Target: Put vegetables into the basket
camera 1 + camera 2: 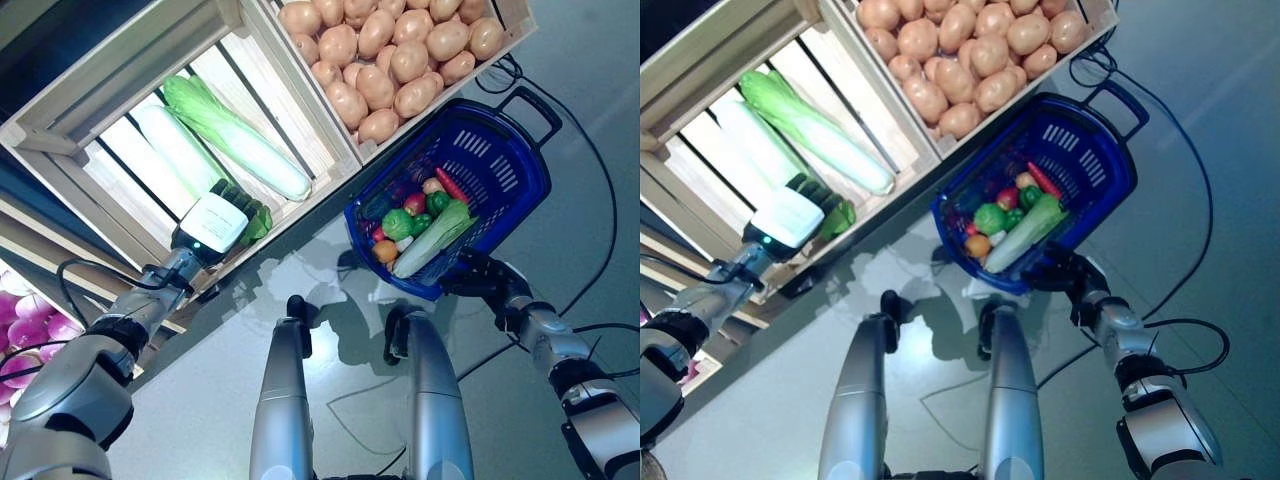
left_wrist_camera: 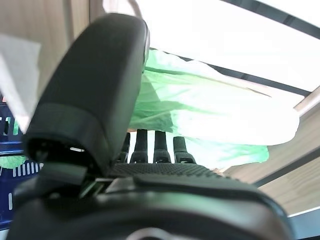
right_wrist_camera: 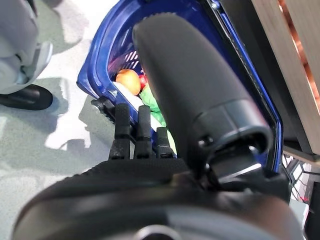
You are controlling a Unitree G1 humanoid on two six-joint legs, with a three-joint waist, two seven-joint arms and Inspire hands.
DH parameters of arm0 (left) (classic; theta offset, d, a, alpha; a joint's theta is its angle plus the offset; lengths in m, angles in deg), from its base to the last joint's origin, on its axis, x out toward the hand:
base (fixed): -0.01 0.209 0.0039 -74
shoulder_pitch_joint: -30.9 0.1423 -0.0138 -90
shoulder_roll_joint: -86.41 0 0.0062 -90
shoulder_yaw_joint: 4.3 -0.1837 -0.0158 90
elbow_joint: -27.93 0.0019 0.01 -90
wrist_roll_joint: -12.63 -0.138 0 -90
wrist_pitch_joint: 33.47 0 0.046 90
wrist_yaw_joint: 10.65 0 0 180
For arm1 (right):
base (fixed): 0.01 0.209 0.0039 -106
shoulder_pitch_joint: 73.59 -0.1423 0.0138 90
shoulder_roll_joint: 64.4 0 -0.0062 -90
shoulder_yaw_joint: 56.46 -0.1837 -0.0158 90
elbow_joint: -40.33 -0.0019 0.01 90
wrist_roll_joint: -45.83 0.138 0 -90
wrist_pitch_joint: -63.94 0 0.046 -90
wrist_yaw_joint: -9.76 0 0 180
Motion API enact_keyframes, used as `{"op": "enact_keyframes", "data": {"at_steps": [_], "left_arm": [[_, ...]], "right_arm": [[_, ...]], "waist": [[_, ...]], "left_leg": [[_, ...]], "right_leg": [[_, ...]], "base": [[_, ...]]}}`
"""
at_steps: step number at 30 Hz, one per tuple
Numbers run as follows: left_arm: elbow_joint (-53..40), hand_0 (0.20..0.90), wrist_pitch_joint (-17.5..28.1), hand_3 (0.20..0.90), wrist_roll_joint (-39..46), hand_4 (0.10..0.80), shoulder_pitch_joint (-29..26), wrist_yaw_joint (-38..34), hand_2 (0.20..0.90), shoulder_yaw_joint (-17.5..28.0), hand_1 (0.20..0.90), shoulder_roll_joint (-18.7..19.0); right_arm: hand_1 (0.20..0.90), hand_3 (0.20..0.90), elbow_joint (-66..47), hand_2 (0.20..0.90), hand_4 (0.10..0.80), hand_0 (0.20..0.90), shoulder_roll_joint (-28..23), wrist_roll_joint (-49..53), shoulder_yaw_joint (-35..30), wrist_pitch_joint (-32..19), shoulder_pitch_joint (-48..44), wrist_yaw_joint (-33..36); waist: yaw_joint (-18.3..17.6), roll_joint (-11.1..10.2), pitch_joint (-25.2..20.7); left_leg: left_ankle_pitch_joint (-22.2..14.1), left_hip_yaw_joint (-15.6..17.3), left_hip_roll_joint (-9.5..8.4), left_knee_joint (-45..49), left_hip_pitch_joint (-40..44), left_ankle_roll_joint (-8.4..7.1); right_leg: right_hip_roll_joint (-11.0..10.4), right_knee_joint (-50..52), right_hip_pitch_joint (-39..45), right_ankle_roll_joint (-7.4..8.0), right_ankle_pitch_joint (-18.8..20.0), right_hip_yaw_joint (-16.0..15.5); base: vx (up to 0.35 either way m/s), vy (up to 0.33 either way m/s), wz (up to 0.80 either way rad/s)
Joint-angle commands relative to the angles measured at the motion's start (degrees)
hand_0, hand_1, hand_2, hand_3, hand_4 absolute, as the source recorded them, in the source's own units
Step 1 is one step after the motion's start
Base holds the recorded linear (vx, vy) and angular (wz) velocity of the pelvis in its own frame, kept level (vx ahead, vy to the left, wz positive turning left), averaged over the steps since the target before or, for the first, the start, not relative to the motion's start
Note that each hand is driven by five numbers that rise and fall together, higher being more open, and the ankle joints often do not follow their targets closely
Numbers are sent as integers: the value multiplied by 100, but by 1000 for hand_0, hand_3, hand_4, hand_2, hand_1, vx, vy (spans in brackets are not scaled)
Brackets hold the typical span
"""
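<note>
The left robot hand [image 1: 222, 222] reaches into the left wooden crate [image 1: 90, 120], fingers spread beside the leafy end of a green vegetable [image 2: 210, 112] at the crate's near edge; two long cabbages [image 1: 235, 135] lie just beyond; the leaves look soft, light and easily torn, so a hold nearer the firm stalk seems safer; the right robot hand [image 1: 480, 275] grips the near rim of the blue basket [image 1: 500, 165], already holding mixed vegetables, right of the crate; potatoes [image 1: 390, 50] fill the far crate.
</note>
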Motion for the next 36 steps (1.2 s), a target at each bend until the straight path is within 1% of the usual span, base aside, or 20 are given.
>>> {"op": "enact_keyframes", "data": {"at_steps": [1, 8, 13, 18, 19, 23, 24, 25, 26, 36], "left_arm": [[-11, 900, -398, 900, 88, 800, -562, -412, 900, 479, 900, 217], [91, 900, -361, 900, 136, 800, -690, -537, 900, 382, 900, 129], [133, 900, -387, 900, 151, 800, -771, -840, 900, 359, 900, 98], [118, 900, -242, 900, 59, 800, -953, -1151, 900, 307, 900, 149], [133, 900, -103, 900, -75, 800, -1036, -1232, 900, 290, 900, 192], [38, 900, -66, 900, 21, 800, -1150, -1055, 900, 194, 900, 229], [40, 691, -58, 691, 42, 660, -1157, -1019, 691, 193, 691, 224], [44, 594, -33, 594, 69, 596, -1161, -957, 594, 192, 594, 228], [43, 300, -27, 300, 92, 400, -1151, -943, 300, 196, 300, 231], [133, 300, 51, 300, 22, 400, -1137, -944, 300, 134, 300, 217]], "right_arm": [[900, 900, -180, 900, 800, 900, -384, 281, -354, -252, 151, 175], [900, 900, -191, 900, 800, 900, -392, 307, -399, -293, 183, 227], [900, 900, -231, 900, 800, 900, -410, 356, -380, -260, 145, 257], [900, 900, -322, 900, 800, 900, -410, 357, -363, -275, 138, 241], [900, 900, -323, 900, 800, 900, -427, 409, -364, -309, 126, 205], [900, 900, -354, 900, 800, 900, -432, 402, -383, -317, 103, 224], [900, 900, -352, 900, 800, 900, -425, 399, -381, -326, 99, 224], [900, 900, -358, 900, 800, 900, -430, 382, -380, -308, 73, 217], [900, 900, -367, 900, 800, 900, -434, 374, -372, -290, 60, 231], [900, 900, -285, 900, 800, 900, -475, 437, -377, -300, 12, 219]], "waist": [[-54, 4, -8], [-72, -18, -8], [-76, -44, -8], [-72, -85, -8], [-71, -95, -8], [-73, -99, -8], [-72, -97, -8], [-71, -97, -8], [-73, -100, -8], [-65, -121, -8]], "left_leg": [[-839, 350, -117, 385, 205, 329], [-871, 339, -93, 532, 13, 329], [-869, 349, -63, 572, -84, 342], [-865, 327, -45, 639, -168, 352], [-876, 321, -26, 666, -191, 369], [-878, 313, -18, 725, -259, 364], [-877, 314, -17, 727, -263, 364], [-875, 314, -20, 715, -256, 366], [-879, 317, -20, 716, -254, 359], [-860, 353, -12, 679, -260, 367]], "right_leg": [[-121, -556, 303, 247, 562, 134], [-132, -449, 137, 237, 544, 138], [-120, -401, 43, 231, 537, 140], [-105, -327, -29, 222, 523, 121], [-102, -298, -45, 210, 504, 112], [-98, -238, -103, 199, 488, 101], [-99, -230, -111, 204, 489, 105], [-96, -233, -108, 206, 488, 107], [-93, -245, -101, 210, 491, 110], [-72, -285, -90, 207, 516, 88]], "base": [[0, 0, 0], [0, 0, 0], [0, 0, 0], [0, 0, 0], [0, 0, 0], [0, 0, 0], [0, 0, 0], [0, 0, 0], [0, 0, 0], [0, 0, 0]]}}
